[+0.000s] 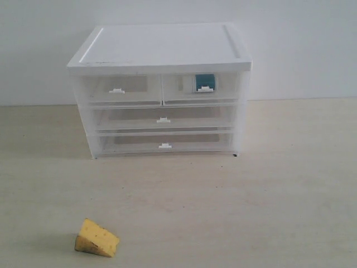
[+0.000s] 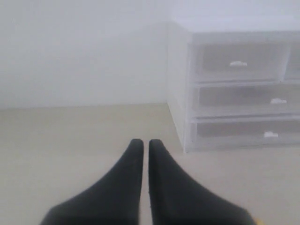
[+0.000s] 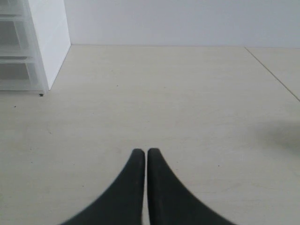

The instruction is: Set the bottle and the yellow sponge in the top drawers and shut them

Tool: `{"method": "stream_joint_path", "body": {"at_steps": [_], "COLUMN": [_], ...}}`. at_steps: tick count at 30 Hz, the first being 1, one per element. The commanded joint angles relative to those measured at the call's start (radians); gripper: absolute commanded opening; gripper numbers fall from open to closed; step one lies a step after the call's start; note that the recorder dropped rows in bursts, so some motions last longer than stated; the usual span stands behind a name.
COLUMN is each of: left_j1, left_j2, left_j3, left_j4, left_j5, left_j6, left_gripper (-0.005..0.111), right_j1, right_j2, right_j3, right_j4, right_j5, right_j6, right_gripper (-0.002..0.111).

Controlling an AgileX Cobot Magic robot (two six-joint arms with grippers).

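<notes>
Exterior view: white drawer cabinet [image 1: 162, 47] standing on pale wood-grain table [image 1: 262, 195], backed against plain white wall [image 1: 301, 50]. Left top drawer [image 1: 120, 89] and right top drawer [image 1: 223, 89] side by side under the lid, fronts flush with the frame, both pushed in. Bottle [image 1: 204, 81] inside right top drawer, teal-blue label seen through the translucent front, just behind the small tab handle; rest of its body too faint to make out. Two full-width drawers [image 1: 195, 124] below, also pushed in. Yellow sponge [image 1: 97, 238] lying on the table near the front left of the exterior view, well apart from the cabinet, darker orange-brown face turned toward the camera. Neither arm visible in the exterior view. Left gripper [image 2: 142, 143]: black fingers drawn together, only a thin slit between them, nothing held; cabinet front and side in the background of its wrist view. Sliver of yellow at the edge of that view, beside one finger's base, too small to identify. Right gripper [image 3: 141, 152]: fingers likewise together, nothing held, over bare table, a corner of the cabinet off to one side.
</notes>
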Motion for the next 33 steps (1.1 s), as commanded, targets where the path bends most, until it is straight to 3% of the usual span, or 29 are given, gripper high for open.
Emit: {"method": "stream_joint_path", "body": {"at_steps": [1,5,18,33], "left_j1": [0.005,0.005,0.005,0.005], "left_j2": [-0.003,-0.003,0.032,0.593], "left_j3": [0.003,0.003,-0.021,-0.306], "left_j4": [-0.047,-0.047,-0.037,0.019], "left_j5": [-0.214,-0.262,-0.561,-0.529], "left_j6": [0.012,-0.133,-0.267,-0.17], "left_gripper": [0.004,0.004,0.004,0.004], "right_j1": [-0.002,-0.002,-0.002,-0.002], "right_j2": [-0.005,-0.005,-0.005,-0.005], "right_j3": [0.005,0.005,0.005,0.005], "right_j4": [0.001,0.001,0.001,0.001], "right_j5": [-0.01,-0.01,-0.01,-0.01], "right_j6": [0.0,0.0,0.0,0.0], "right_gripper": [0.0,0.0,0.0,0.0]}}
